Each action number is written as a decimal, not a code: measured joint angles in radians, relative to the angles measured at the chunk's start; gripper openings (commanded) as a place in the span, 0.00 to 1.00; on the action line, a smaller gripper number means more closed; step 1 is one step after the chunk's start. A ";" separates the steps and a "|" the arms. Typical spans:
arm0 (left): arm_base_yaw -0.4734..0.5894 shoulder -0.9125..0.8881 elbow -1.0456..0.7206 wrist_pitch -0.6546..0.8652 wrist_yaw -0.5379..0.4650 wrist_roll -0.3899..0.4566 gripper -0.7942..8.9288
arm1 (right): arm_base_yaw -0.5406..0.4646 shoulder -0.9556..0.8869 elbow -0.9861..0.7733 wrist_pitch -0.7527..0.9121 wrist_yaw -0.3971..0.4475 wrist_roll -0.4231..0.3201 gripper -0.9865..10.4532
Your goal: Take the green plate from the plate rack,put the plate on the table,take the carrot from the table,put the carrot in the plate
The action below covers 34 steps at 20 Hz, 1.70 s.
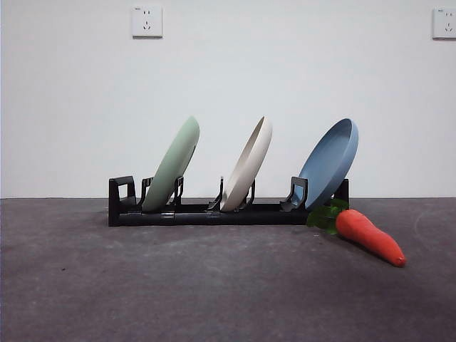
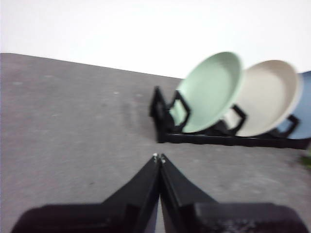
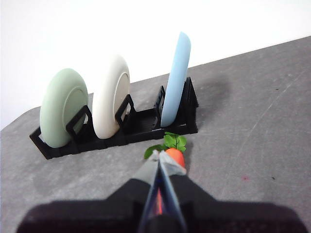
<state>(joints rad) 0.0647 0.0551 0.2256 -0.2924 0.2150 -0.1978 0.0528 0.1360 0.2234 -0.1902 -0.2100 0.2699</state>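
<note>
The green plate (image 1: 173, 167) leans in the left slots of the black plate rack (image 1: 206, 213); the left wrist view also shows the green plate (image 2: 211, 91) in the plate rack (image 2: 228, 140). To the right of the rack, the carrot (image 1: 369, 236) lies on the table (image 1: 214, 285), leaves toward the rack. My left gripper (image 2: 159, 157) is shut and empty, well short of the rack's green-plate end. My right gripper (image 3: 161, 156) is shut, raised short of the carrot (image 3: 175, 157), whose body is mostly hidden behind the jaws. Neither arm shows in the front view.
A cream plate (image 1: 248, 168) stands in the middle of the rack and a blue plate (image 1: 330, 162) at its right end, just above the carrot's leaves. A white wall with two sockets runs behind the table.
</note>
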 measured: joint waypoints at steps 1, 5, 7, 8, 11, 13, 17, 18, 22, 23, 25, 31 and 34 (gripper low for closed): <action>0.000 0.010 0.019 -0.010 0.017 -0.003 0.07 | 0.000 0.021 0.025 -0.013 0.000 0.000 0.08; 0.000 0.068 0.114 -0.070 0.091 -0.006 0.07 | 0.000 0.129 0.151 -0.106 -0.045 -0.010 0.08; 0.000 0.103 0.163 -0.108 0.130 -0.005 0.07 | 0.000 0.184 0.216 -0.158 -0.084 -0.034 0.08; 0.000 0.119 0.185 -0.123 0.149 -0.005 0.07 | 0.000 0.209 0.246 -0.183 -0.106 -0.048 0.08; 0.000 0.173 0.261 -0.180 0.218 0.005 0.07 | 0.000 0.290 0.345 -0.282 -0.180 -0.103 0.08; 0.000 0.209 0.315 -0.222 0.264 0.021 0.07 | 0.000 0.343 0.414 -0.362 -0.227 -0.149 0.08; 0.000 0.272 0.406 -0.310 0.354 0.061 0.07 | 0.000 0.428 0.533 -0.525 -0.275 -0.238 0.08; 0.000 0.290 0.429 -0.342 0.379 0.077 0.07 | 0.000 0.448 0.563 -0.575 -0.288 -0.266 0.08; 0.000 0.348 0.502 -0.470 0.454 0.143 0.07 | 0.005 0.498 0.645 -0.743 -0.312 -0.356 0.08; 0.000 0.363 0.523 -0.517 0.472 0.169 0.07 | 0.011 0.506 0.660 -0.786 -0.313 -0.382 0.08; 0.000 0.379 0.546 -0.581 0.489 0.211 0.07 | 0.020 0.507 0.663 -0.817 -0.314 -0.405 0.08; 0.000 0.381 0.546 -0.632 0.494 0.232 0.49 | 0.020 0.507 0.663 -0.823 -0.314 -0.416 0.37; 0.000 0.381 0.546 -0.632 0.494 0.224 0.71 | 0.020 0.507 0.663 -0.819 -0.314 -0.402 0.65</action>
<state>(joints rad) 0.0647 0.4366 0.7719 -0.9245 0.7094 0.0257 0.0727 0.6430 0.8864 -1.0092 -0.5236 -0.1322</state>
